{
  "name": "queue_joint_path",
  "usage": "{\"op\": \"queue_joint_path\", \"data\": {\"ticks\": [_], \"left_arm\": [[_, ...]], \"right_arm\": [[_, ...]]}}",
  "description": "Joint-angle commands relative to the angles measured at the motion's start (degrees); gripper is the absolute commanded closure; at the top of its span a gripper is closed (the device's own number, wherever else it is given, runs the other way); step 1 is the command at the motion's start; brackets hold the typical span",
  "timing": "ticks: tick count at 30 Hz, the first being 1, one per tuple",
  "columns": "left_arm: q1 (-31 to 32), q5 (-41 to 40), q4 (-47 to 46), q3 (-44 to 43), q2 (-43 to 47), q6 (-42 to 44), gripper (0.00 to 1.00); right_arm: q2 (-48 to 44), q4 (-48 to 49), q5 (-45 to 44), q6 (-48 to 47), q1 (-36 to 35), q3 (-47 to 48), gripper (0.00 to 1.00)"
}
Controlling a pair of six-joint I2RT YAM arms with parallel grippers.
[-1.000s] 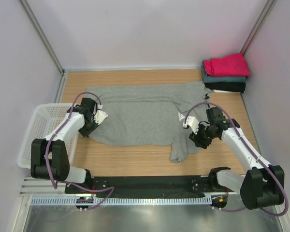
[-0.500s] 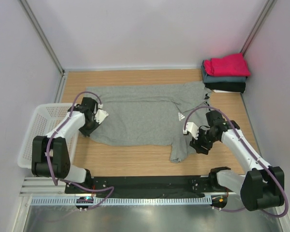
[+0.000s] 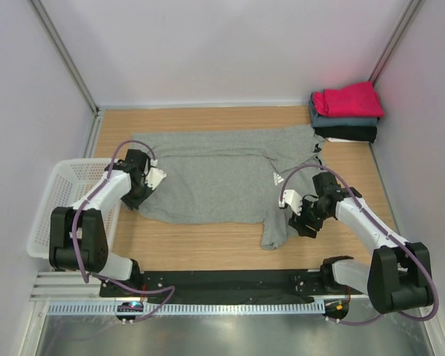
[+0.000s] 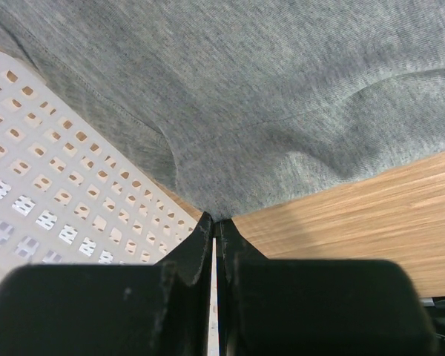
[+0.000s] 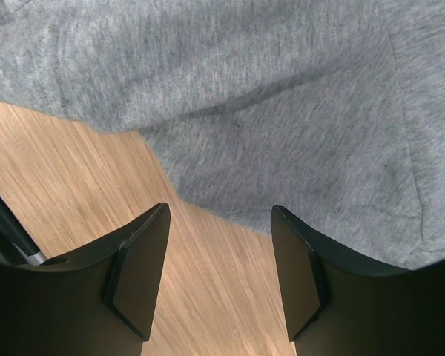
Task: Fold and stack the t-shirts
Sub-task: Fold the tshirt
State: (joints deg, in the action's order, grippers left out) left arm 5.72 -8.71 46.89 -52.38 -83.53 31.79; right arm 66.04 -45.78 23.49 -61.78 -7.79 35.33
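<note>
A large heather-grey t-shirt (image 3: 215,174) lies spread on the wooden table, with a small white print near its right side and a flap hanging toward the front. My left gripper (image 3: 137,194) is shut on the shirt's left edge (image 4: 215,200). My right gripper (image 3: 302,215) is open, low over the table at the shirt's right edge (image 5: 297,148), holding nothing. A magenta-red t-shirt (image 3: 348,99), a slate-blue one (image 3: 341,120) and a black one (image 3: 348,133) sit folded in a stack at the back right corner.
A white plastic mesh basket (image 3: 59,204) stands on the table's left end, just under my left arm; it also shows in the left wrist view (image 4: 52,200). Grey walls close in the back and sides. A black rail runs along the front.
My right gripper has moved a little toward the front. The left gripper has stayed put on the shirt.
</note>
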Motion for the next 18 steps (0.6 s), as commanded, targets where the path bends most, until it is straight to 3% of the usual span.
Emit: {"op": "queue_joint_path", "data": {"ticks": [1,18], "left_arm": [[-0.4,1.3,-1.3,-1.1,-0.3,-0.9,1.00],[-0.3,1.3,-1.6,-0.6,-0.9,-1.1,1.00]], "right_arm": [[0.7,2.6,1.5,-0.9,-0.4,-0.3,0.37],[4.4,11.0,0.3,1.7,-0.4,-3.1,0.33]]}}
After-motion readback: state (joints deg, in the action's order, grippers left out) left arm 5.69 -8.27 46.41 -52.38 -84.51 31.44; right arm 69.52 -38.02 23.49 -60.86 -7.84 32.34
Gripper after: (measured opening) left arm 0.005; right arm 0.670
